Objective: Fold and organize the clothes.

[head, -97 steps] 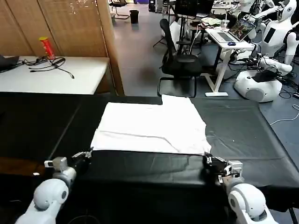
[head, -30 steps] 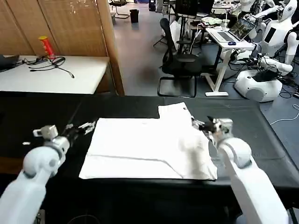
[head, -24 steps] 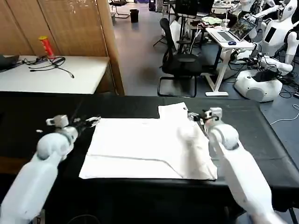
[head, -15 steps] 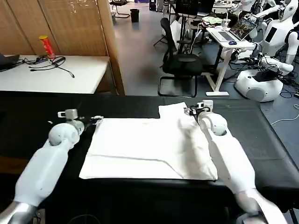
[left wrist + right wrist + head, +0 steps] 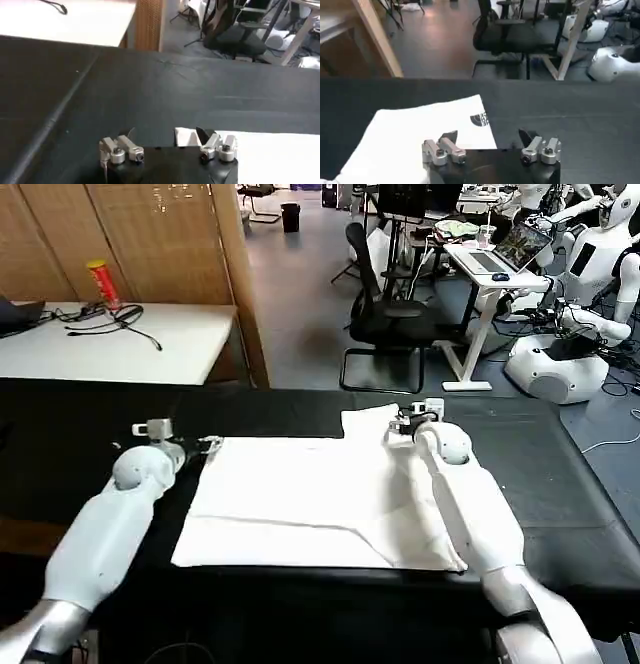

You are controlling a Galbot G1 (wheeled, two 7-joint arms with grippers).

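Observation:
The clothes are one white T-shirt (image 5: 300, 484) lying folded flat on the black table (image 5: 560, 474), with a narrow flap at its far right. My left gripper (image 5: 205, 446) stands open at the shirt's far left corner. In the left wrist view that corner of the T-shirt (image 5: 184, 136) lies between the spread fingers of the left gripper (image 5: 166, 134), close to one fingertip. My right gripper (image 5: 395, 422) is open over the far right flap. In the right wrist view the T-shirt (image 5: 410, 135) shows a small dark print (image 5: 479, 119), and its edge runs between the right gripper (image 5: 487, 135) fingers.
A white side table (image 5: 150, 344) with a red can (image 5: 100, 284) and cables stands at the back left. Beyond the black table are an office chair (image 5: 385, 324), a desk with a laptop (image 5: 490, 259) and other white robots (image 5: 560, 364).
The shirt now lies nearer the front edge than 3.2 s ago. Both grippers have left the front edge and reached its far corners, drawing slightly inward over the last second.

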